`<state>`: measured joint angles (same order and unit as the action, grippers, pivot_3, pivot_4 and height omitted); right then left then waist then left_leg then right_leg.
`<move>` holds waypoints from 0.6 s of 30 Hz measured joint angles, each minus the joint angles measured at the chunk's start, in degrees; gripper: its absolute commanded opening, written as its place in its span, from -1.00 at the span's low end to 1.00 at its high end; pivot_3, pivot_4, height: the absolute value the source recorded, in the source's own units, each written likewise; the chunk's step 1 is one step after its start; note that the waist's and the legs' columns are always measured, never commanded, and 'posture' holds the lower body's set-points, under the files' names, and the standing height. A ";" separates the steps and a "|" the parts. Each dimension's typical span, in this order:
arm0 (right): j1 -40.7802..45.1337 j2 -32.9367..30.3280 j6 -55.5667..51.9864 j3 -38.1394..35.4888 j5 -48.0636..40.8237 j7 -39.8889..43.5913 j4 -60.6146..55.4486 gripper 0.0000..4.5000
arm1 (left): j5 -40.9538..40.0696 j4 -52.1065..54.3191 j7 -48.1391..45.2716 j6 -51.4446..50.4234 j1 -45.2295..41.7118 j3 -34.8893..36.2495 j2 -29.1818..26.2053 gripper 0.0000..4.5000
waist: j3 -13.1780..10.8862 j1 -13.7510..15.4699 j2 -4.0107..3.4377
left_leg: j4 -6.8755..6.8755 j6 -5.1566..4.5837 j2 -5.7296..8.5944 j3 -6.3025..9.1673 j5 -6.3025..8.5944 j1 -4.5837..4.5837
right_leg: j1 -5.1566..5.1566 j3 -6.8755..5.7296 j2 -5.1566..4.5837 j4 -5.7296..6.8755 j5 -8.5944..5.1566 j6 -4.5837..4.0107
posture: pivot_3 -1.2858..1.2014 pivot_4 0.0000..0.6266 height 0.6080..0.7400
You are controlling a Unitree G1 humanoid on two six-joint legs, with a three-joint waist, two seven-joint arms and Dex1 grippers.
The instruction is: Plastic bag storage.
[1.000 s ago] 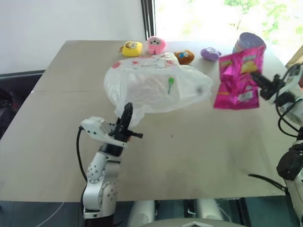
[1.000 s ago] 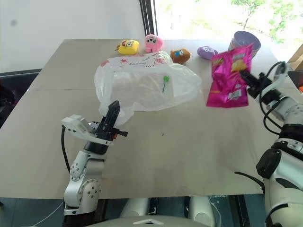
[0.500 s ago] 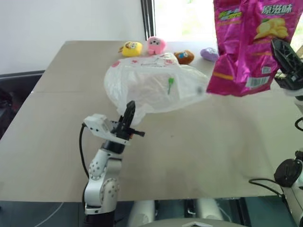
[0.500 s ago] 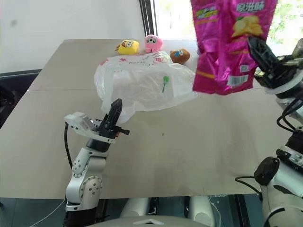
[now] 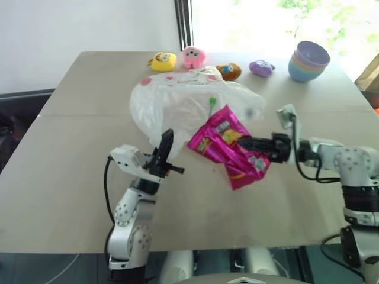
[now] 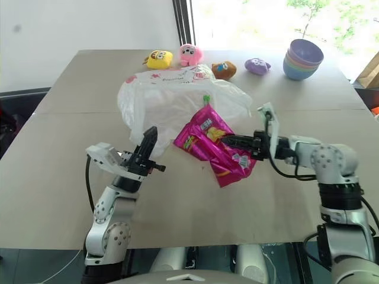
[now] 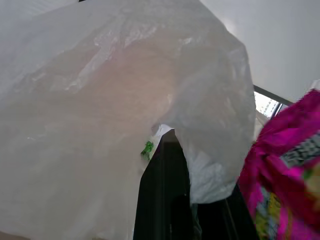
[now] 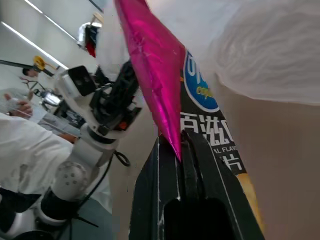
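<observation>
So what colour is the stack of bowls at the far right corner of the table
The stack of bowls is pastel: lilac on top, blue beneath. It shows best in the left eye view.

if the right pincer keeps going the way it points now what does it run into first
Probably the left pincer, shut on the near edge of the plastic bag. The right pincer points across the table at it, carrying the pink snack packet; depth is uncertain.

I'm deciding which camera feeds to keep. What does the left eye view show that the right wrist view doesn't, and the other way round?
The left eye view adds the yellow plush toy, pink plush toy, brown plush toy, purple plush toy and stack of bowls along the table's far side. The right wrist view adds a person in white. Both share the right gripper shut on the magenta snack packet, the plastic bag and the left gripper.
</observation>
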<state>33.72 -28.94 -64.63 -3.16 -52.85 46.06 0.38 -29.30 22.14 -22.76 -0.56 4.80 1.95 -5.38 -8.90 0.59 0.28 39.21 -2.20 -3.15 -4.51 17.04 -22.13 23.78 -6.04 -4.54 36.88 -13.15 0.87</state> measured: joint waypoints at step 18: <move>31.53 25.71 17.10 -25.02 0.49 -31.05 40.14 -0.97 | 2.49 1.63 -4.78 -0.49 4.67 -7.13 -3.16 -1.00 | -0.04 -0.10 -0.07 | -0.01 0.25 -0.04 -0.34 -0.15 -0.53 | 0.51 -0.08 0.00 0.08 0.01 -0.01 | 0.03 -0.52 1.00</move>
<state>65.25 -3.23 -47.53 -28.18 -52.36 15.01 40.53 -26.81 23.76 -27.54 -1.06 9.47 -5.18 -8.53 -8.94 0.49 0.21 39.20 -1.95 -3.19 -4.85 16.89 -22.66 24.29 -6.12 -4.55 36.96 -13.15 0.86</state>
